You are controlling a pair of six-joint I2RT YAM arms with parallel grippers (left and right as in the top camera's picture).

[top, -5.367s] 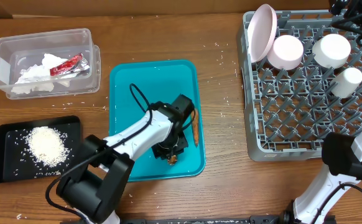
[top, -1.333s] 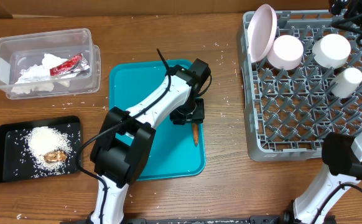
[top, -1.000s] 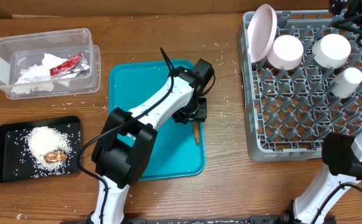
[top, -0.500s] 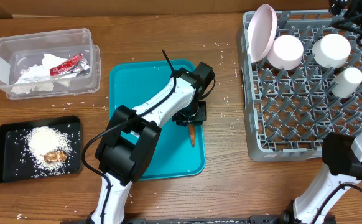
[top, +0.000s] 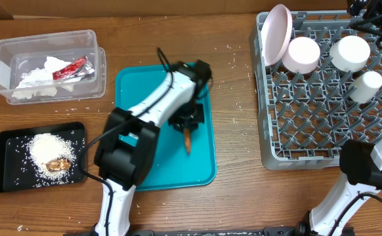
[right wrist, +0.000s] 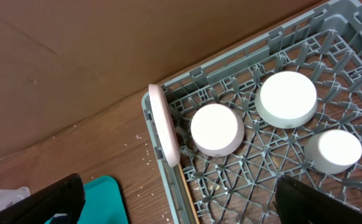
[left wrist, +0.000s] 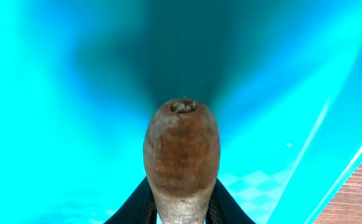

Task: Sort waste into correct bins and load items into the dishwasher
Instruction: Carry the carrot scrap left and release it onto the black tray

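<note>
Teal tray [top: 201,164] fills the overhead centre; over it the left gripper [top: 188,126] pinches a brown food scrap [top: 188,140] by one end, with the black rice tray [top: 7,141] at eight o'clock. Left wrist view: dark fingers [left wrist: 134,206] clamp the scrap at six o'clock; held so near its end, it may slip out during the carry to a bin. Right wrist view: the right gripper [right wrist: 178,193] hangs spread wide, empty, over the dish rack [right wrist: 249,168].

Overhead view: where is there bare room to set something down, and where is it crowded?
Free: the table between the teal tray and the dish rack, the rack's lower rows, and the tray's lower right corner. Crowded: the rack's top rows with the pink plate and white cups, and the tray's middle under the left claw.
</note>
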